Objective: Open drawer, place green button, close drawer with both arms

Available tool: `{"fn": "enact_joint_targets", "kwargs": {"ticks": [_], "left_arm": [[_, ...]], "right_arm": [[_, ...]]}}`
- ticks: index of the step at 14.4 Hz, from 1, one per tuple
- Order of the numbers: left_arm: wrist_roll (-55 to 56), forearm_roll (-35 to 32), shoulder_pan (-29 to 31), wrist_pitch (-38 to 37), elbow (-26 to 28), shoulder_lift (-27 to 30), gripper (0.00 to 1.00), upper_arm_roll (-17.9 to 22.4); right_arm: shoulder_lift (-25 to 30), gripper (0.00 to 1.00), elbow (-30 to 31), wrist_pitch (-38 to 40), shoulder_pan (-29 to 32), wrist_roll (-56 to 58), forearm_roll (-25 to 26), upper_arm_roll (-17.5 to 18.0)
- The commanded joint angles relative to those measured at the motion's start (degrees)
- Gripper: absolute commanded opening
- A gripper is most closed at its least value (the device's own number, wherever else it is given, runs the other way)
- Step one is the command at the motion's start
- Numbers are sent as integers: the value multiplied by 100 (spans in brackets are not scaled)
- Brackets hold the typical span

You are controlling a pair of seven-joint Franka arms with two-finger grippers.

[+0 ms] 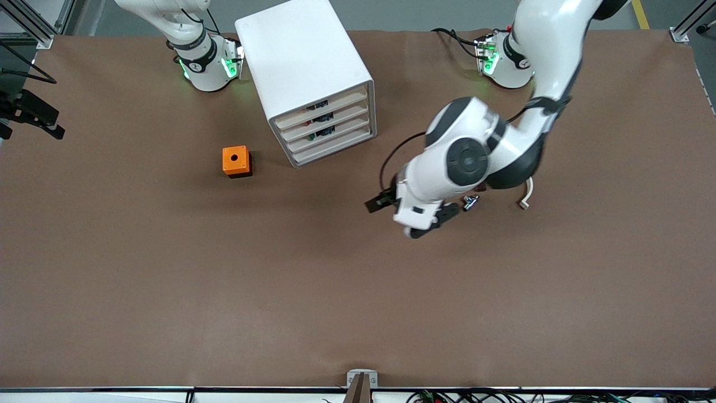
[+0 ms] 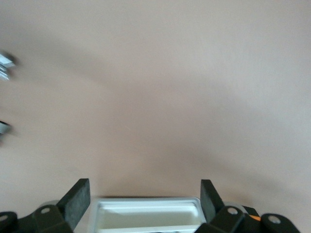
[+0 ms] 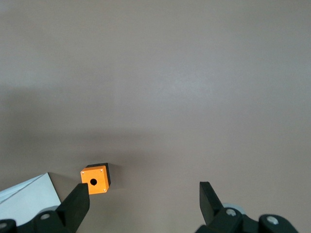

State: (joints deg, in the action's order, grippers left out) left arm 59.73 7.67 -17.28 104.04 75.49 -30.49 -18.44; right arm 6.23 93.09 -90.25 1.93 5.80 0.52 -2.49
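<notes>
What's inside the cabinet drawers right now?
On the cabinet, gaps above the top three drawer fronts show small dark parts with coloured bits; the fronts hide the rest. All four drawers look shut.

1. This is a robotics lab or test cell, not a home or shop: two white Franka arms, the left arm (image 1: pixel 481 157) and the right arm (image 1: pixel 184 28), stand bolted at one edge of a large table (image 1: pixel 168 280) covered in plain brown sheet.
2. Green status lights glow on both arm bases.
3. Aluminium frame profiles (image 1: pixel 33 22) stand at the table's corners, with grey industrial flooring past the edge.
4. Loose cables (image 1: pixel 447 396) run along the edge nearest the front camera, beside a small camera mount (image 1: pixel 361 383).
5. A yellow floor-marking line (image 1: pixel 640 14) shows near the left arm's base.
</notes>
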Motion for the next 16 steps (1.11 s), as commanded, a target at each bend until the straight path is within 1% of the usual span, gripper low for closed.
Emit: {"fn": "enact_joint_targets", "kwargs": {"ticks": [1, 4, 7, 9, 10, 12, 14, 16], "left_arm": [[-669, -345, 495, -531, 239, 710, 100, -19], [-1987, -328, 1321, -1200, 239, 1211, 100, -28], [-3297, -275, 2007, -1788, 247, 1440, 100, -28], [-3886, -310, 2167, -2140, 274, 1555, 100, -2], [-4150, -319, 2150, -2246, 282, 1616, 100, 173], [-4817, -319, 2019, -2335, 405, 1792, 100, 647], [-5302, -319, 1887, -2326, 772, 2098, 100, 1077], [-5698, -328, 1746, -2222, 1194, 2389, 100, 1500]], "right_arm": [[-78, 100, -168, 61, -26, 202, 45, 12], [-78, 100, -177, 51, -18, 211, 36, 21], [-60, 100, -168, 52, 17, 211, 36, -6], [-69, 100, -168, 34, 105, 159, 18, -15], [-69, 100, -151, -10, 114, 150, 1, -23], [-69, 100, -142, -19, 141, 158, -8, -15], [-69, 100, -142, -10, 228, 193, -26, -15], [-69, 100, -142, -28, 298, 202, -148, -23]]}}
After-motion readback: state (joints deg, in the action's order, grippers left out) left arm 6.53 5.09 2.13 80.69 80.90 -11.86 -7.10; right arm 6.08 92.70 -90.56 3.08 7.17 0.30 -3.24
